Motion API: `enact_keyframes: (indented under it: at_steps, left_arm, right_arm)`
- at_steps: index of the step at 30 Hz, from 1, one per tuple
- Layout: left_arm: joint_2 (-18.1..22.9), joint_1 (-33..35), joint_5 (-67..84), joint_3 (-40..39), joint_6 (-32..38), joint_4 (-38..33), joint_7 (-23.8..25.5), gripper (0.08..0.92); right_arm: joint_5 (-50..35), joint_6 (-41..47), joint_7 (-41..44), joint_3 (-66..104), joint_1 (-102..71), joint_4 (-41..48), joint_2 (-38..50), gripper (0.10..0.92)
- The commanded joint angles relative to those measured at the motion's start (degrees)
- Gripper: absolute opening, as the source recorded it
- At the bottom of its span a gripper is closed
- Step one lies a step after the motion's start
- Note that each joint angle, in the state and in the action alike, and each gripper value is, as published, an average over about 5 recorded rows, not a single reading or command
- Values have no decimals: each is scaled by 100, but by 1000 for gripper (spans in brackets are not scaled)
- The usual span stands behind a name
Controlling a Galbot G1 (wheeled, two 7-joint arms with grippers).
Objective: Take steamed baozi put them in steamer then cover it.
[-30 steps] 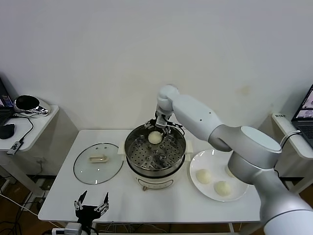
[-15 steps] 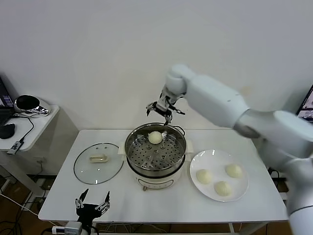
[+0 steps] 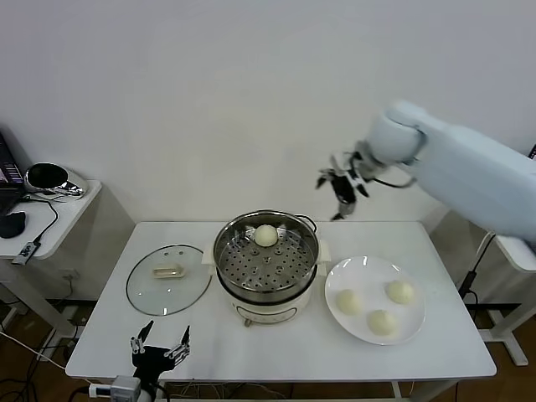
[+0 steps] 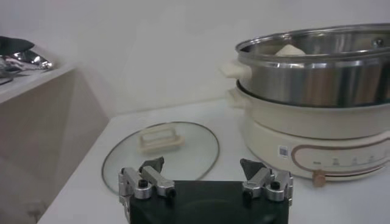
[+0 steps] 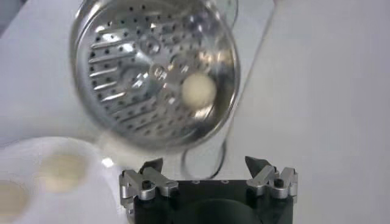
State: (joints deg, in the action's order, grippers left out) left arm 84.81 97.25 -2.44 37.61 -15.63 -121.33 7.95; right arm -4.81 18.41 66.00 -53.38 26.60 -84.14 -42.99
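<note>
While nothing is held by either arm, the left gripper is seen at the near edge of the bench, low over its front left corner, with its jaws spread wide and empty. Just beyond it, a glass lid is laid flat on the bench, to the left of the steamer and apart from it. At the near right, a white plate is set just beside the steamer, and three steamed baozi are carried on it, close together but not stacked. The steamer is stood at the middle of the bench, uncovered, its steel pot seated on the cream base. One bun is rested on the perforated tray at the far side of the pot, near the rim. Farther back and higher, the right gripper is held in the air above the far right part of the bench, clear of the pot, with its jaws wide apart and nothing between them. In the right wrist view the tray and its single bun are shown below that gripper.
</note>
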Motion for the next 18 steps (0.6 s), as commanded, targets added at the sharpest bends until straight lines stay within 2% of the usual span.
enact_keyframes:
  at_steps: [1,9,18]
  left_arm:
    - [9,81,-33,-24,-23,-20,-4,823]
    - [84,138,-110,-19,-50,-28,12,823]
    - [126,141,-202,-84,-78,3,41,823]
  right_arm:
    - [316,1012,2,951,-1787,-1005,1559,823]
    - [811,923,-95,1520,-3029,-702,1149,823]
    - [1052,902,-223,1533,-3381,-220,587,823]
